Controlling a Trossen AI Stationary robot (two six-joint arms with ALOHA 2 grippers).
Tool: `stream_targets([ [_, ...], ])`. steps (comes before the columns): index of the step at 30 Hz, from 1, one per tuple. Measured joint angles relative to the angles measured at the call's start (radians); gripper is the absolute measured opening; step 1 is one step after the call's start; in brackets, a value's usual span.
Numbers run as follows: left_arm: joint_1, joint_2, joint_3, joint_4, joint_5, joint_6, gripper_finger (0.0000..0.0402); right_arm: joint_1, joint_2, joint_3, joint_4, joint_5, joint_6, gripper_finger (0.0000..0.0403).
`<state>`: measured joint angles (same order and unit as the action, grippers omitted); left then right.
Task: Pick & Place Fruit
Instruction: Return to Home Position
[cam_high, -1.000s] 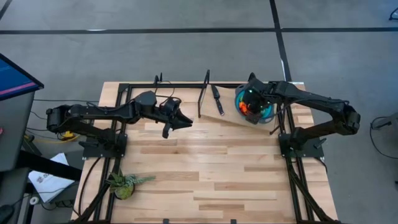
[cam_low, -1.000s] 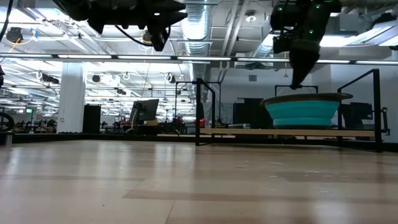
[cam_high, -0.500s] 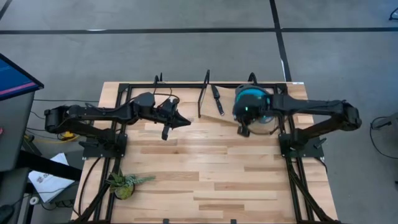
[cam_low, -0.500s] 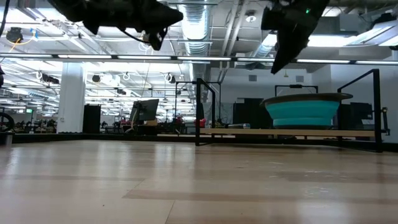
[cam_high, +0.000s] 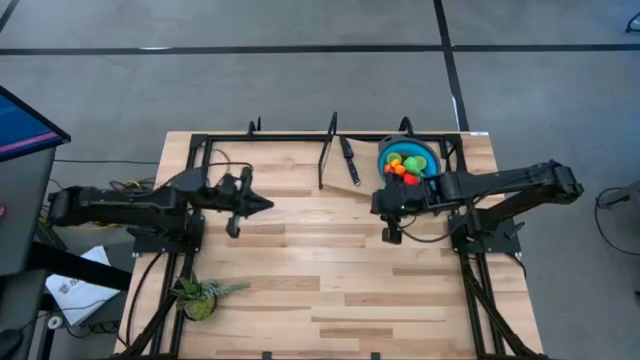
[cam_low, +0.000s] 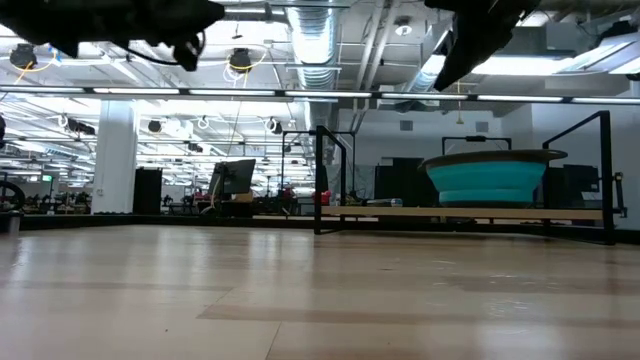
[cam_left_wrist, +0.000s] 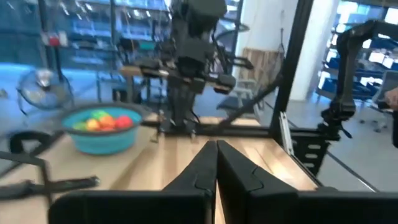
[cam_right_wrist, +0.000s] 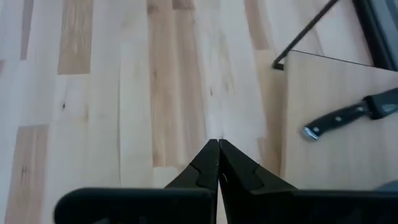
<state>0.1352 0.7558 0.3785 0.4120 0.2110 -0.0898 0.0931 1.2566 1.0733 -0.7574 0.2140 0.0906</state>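
Note:
The fruit (cam_high: 404, 166), small red, orange, yellow and green toy pieces, lies heaped in the blue bowl (cam_high: 424, 152) at the table's far right. It also shows in the left wrist view as fruit (cam_left_wrist: 102, 119) in the bowl (cam_left_wrist: 99, 138). My right gripper (cam_high: 375, 205) hangs shut above bare table, left of and nearer than the bowl, slanting down (cam_right_wrist: 218, 144). My left gripper (cam_high: 268, 204) is shut and level, high over the table's left part, pointing toward the right (cam_left_wrist: 216, 148). Neither holds anything.
A black-handled knife (cam_high: 349, 160) lies on a light cutting board (cam_right_wrist: 323, 155) just left of the bowl. A black frame (cam_high: 325, 150) stands along the far edge. A spiky green plant (cam_high: 200, 296) sits at the near left corner. The wooden table's (cam_high: 330, 280) middle is bare.
My right gripper has swung from above the bowl toward the table's left and near side, uncovering the fruit. My left gripper has drawn back toward the table's left edge, staying high and level.

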Motion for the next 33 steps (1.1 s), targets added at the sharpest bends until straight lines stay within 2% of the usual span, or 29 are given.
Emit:
stream_targets([
  [8,0.1,-0.19,-0.071,-0.023,0.11,0.068,0.0,-0.024,-0.097,0.0,-0.008,0.003,-0.014,0.0],
  [19,0.245,-0.278,-0.07,-0.067,0.189,0.135,0.0001,-0.025,-0.254,-0.067,-0.007,0.006,-0.012,0.0],
  [29,0.358,-0.389,-0.117,-0.125,0.187,0.095,0.0001,-0.025,-0.412,-0.165,0.007,0.05,0.031,0.0],
  [33,0.369,-0.471,-0.18,-0.127,0.132,0.056,0.0001,-0.024,-0.45,-0.166,0.01,0.078,0.032,0.0],
])
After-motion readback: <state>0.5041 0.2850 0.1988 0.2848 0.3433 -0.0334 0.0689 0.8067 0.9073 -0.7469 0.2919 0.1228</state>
